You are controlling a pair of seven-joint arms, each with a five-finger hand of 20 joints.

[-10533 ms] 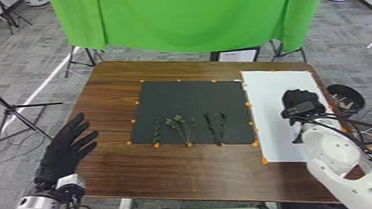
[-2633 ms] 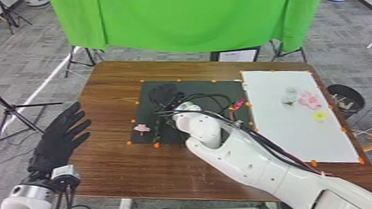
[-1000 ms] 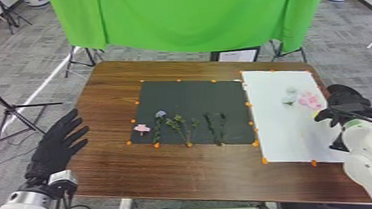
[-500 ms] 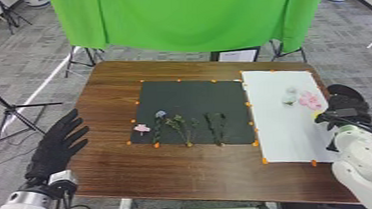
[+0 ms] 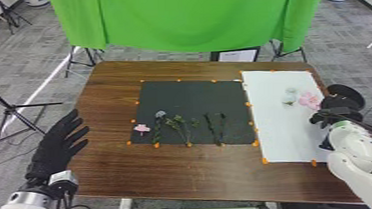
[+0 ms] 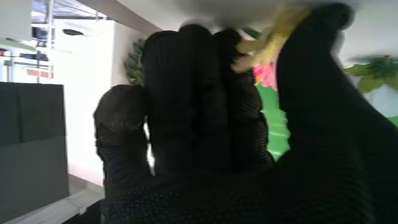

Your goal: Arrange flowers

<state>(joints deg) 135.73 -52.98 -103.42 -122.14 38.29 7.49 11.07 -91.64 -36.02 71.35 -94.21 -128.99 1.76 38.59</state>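
Note:
In the head view my right hand point(image 5: 341, 112) is over the white board's right edge, beside the pink flower point(image 5: 309, 100). A pale flower point(image 5: 290, 96) lies left of the pink one. In the right wrist view yellow petals point(image 6: 281, 35) show between the thumb and the fingers of my right hand point(image 6: 209, 115); I cannot tell if both sides touch them. On the black mat point(image 5: 195, 94) lie a small pink flower point(image 5: 142, 128), a stem with a bluish bloom point(image 5: 161, 114), leafy green stems point(image 5: 177, 124) and dark stems point(image 5: 215, 126). My open left hand point(image 5: 52, 147) is at the table's left edge.
The white board point(image 5: 281, 134) lies right of the mat on the brown table point(image 5: 167, 173). Orange markers line both. A round black bin point(image 5: 345, 93) stands beyond the table's right edge, close to my right hand. A green cloth point(image 5: 188, 22) hangs behind.
Over the last second my right hand has moved slightly farther away and slightly left, and it now covers the yellow flower. The pink and bluish blooms on the mat were absent 10.5 seconds ago.

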